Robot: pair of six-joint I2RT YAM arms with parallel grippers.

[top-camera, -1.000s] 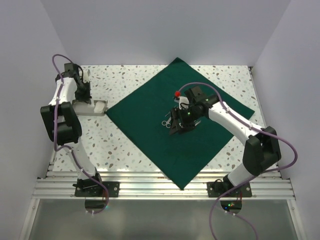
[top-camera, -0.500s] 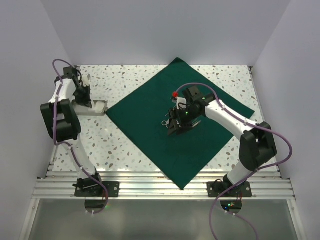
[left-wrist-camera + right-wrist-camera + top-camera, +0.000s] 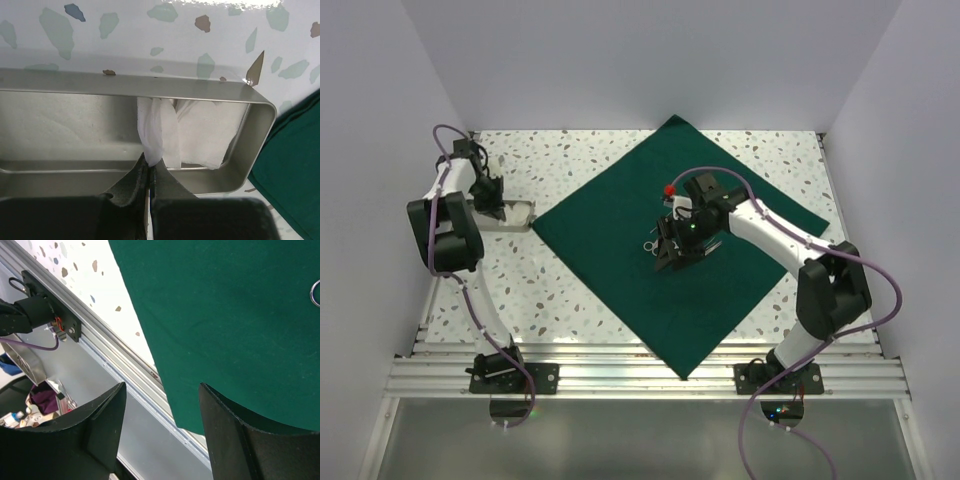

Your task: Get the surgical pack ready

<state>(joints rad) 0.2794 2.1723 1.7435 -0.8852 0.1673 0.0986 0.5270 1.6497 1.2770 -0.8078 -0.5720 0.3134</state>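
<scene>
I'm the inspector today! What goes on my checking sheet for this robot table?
Surface: speckled table, middle covered by cloth.
Job's things: green drape spread flat, one corner over the near rail; silver instrument lying on it; gauze in the metal tray.
Clutter: nothing seen.
Grippers: left gripper shut on gauze; right gripper open above the drape, holding nothing.
Cables: purple cables loop along both arms.
Surroundings: plain white walls.

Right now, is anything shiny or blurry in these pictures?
Left wrist view: bright glare on the table above the metal tray; the left fingers, pinching gauze, look blurry up close. Right wrist view: right fingers dark, green cloth evenly lit. Top view: evenly lit.
</scene>
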